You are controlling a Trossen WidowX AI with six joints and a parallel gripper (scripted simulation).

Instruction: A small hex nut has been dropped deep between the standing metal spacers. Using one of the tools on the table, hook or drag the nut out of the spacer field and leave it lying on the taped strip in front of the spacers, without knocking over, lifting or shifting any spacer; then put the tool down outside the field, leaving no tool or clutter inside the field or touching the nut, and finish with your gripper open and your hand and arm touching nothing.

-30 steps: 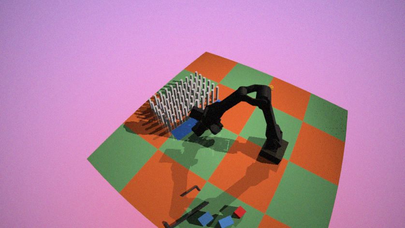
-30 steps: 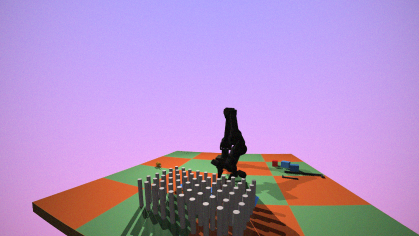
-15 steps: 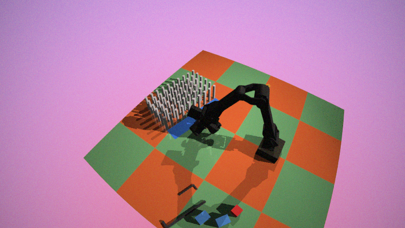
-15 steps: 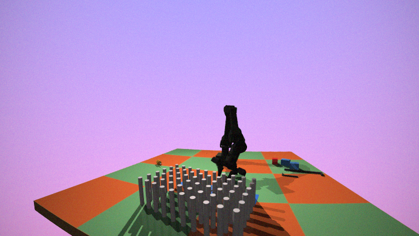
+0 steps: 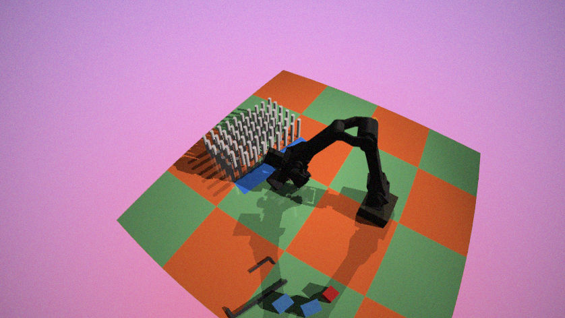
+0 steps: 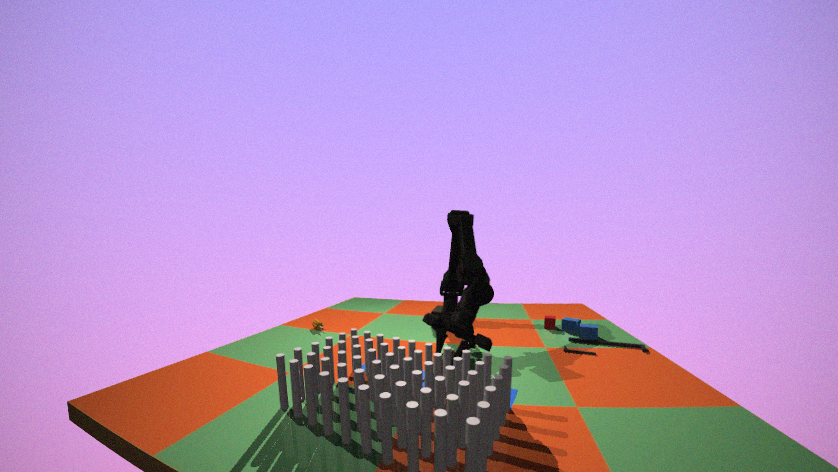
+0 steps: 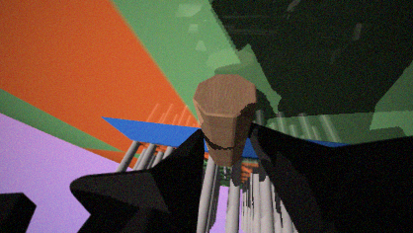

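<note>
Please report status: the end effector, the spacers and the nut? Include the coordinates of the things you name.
End effector (image 5: 265, 168) (image 7: 224, 130) shut on brown handle (image 7: 224, 118). Spacers (image 5: 299, 128) (image 6: 472, 445) (image 7: 232, 207) standing. Nut not visible. Blue strip (image 5: 253, 180) (image 7: 158, 129) partly hidden by arm.

A matt, dull black finish is shown on the arm (image 5: 371, 149) (image 6: 463, 263). Smooth, pale grey metal is suggested by the spacers (image 5: 299, 128) (image 6: 472, 445) (image 7: 266, 202). A brown, wood-like surface with faint grain is seen on the faceted handle (image 7: 225, 99). A flat, smooth look is given by the blue strip (image 5: 255, 179) (image 6: 513, 398) (image 7: 153, 129). Faint, glossy reflections are carried by the checkered table top (image 5: 438, 221) (image 6: 674, 433) (image 7: 64, 54).
</note>
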